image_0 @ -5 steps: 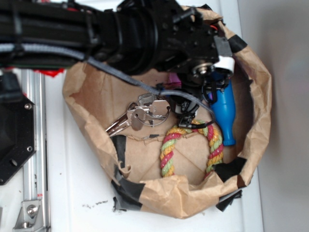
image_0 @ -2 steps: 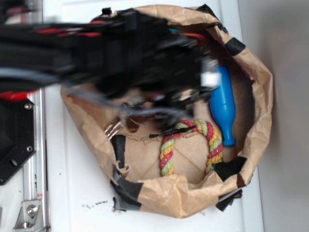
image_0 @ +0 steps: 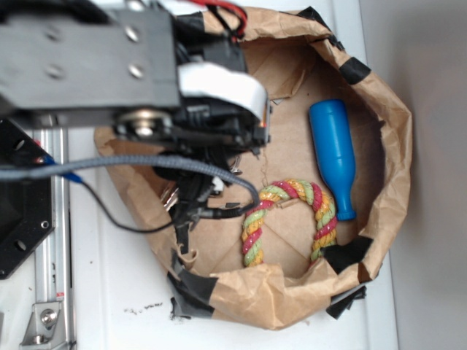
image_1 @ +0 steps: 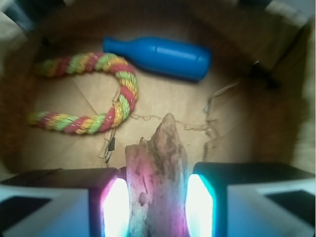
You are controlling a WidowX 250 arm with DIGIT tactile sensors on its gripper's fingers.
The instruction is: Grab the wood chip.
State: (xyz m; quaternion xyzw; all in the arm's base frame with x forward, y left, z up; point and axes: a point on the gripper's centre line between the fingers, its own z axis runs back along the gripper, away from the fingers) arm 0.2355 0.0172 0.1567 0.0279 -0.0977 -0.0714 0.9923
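Robot lab bench: white table (image_0: 109,292), metal rail (image_0: 51,240).

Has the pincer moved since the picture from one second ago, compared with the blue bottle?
Yes. In the exterior view the arm has moved left, away from the blue bottle, which is now uncovered. The pincer is shut on the wood chip.
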